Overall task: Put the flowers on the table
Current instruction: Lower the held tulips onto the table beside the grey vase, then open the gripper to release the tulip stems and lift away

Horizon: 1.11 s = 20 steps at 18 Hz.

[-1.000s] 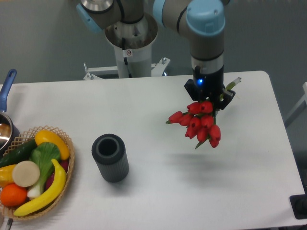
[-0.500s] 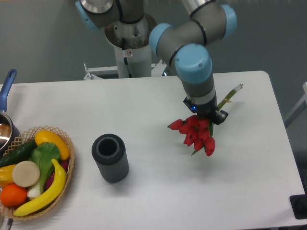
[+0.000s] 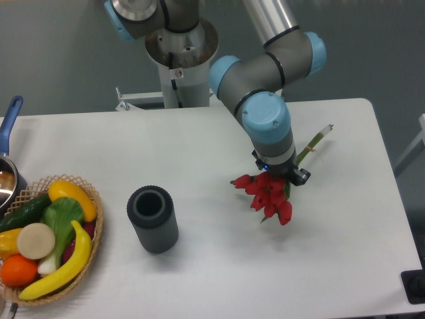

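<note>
Flowers, a bunch of red tulip buds on thin green stems (image 3: 269,194), are riding lower and slightly further left than a second ago, gripped in the black two-finger tool (image 3: 284,174), which is holding their stems. Lowering is bringing release close, I judge. They are hanging over the right half of the wide white tabletop (image 3: 199,139), well apart from its edges and the dark ribbed cylinder (image 3: 153,218).

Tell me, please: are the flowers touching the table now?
Cannot tell. The camera view shows the flowers held in the tool low over the table, but from this angle neither contact nor a gap shows plainly.
</note>
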Available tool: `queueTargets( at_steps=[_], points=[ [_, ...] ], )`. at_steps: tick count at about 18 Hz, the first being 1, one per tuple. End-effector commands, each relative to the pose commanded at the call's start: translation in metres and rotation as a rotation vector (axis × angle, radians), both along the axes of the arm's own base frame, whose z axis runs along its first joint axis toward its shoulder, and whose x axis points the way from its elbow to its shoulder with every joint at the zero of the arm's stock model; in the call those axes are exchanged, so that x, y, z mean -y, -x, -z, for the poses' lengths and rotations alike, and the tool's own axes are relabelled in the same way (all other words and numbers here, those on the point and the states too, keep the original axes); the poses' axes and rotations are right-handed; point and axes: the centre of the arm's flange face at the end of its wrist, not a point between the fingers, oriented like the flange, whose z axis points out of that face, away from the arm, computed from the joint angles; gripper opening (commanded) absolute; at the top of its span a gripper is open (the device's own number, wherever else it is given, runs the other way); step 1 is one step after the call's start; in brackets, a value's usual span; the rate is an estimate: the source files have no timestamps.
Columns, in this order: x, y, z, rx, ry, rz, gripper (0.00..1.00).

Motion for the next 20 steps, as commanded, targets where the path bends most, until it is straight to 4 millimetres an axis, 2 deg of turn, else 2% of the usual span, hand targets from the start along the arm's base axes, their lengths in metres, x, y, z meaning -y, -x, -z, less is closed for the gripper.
queueTargets(
  at_steps=[6, 9, 12, 15, 16, 18, 20],
  points=[
    [-0.002, 0.003, 0.026, 0.032, 0.024, -0.004, 0.40],
    [-0.004, 0.002, 0.030, 0.039, 0.025, -0.001, 0.42],
    [-0.006, 0.003, 0.032, 0.040, 0.024, 0.002, 0.50],
    [-0.007, 0.004, 0.032, 0.041, 0.022, 0.005, 0.69],
    [-0.007, 0.005, 0.031, 0.039, 0.019, 0.005, 0.80],
    [-0.007, 0.006, 0.024, 0.032, 0.011, 0.003, 0.96],
    [-0.005, 0.007, 0.011, 0.016, -0.007, -0.003, 1.00]
  ],
)
